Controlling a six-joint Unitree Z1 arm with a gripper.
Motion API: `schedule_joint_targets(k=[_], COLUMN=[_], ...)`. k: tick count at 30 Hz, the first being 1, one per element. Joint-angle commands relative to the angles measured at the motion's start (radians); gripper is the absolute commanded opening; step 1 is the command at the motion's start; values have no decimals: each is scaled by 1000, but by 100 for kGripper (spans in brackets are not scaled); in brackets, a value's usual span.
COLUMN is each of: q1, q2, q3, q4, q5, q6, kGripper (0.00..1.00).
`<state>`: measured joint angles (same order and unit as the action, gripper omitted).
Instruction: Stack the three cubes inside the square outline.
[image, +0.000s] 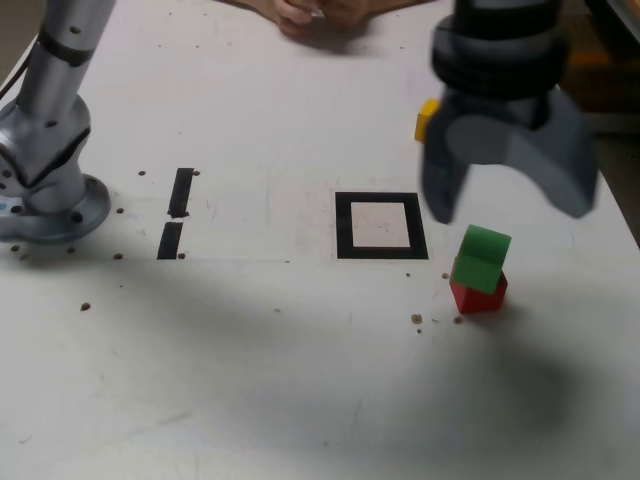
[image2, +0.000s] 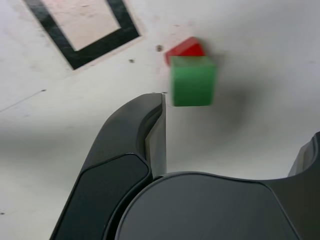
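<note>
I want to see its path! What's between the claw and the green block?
Nothing. In the wrist view, only bare white table separates the open claw from the green block sitting on the red block.

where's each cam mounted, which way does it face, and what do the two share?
Exterior view: off the arm, above the table, looking down and across it toward a person's hands at the far edge; shows the arm's base and the open gripper from outside.
Wrist view: on the wrist, looking down past the gripper at the tabletop; both fingers and the gripper's body show in the foreground.
Shared: green cube on red cube, outside the square outline. Yellow cube: exterior only.
</note>
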<state>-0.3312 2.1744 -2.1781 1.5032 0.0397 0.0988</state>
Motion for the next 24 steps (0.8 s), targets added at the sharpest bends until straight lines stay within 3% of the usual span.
schedule_joint_targets(k=[1, 24], q1=[2, 15], q2=[23, 130], q3=[-4, 73], q4=[1, -11], q5=[-5, -16], q6=[1, -18], kGripper=[96, 95])
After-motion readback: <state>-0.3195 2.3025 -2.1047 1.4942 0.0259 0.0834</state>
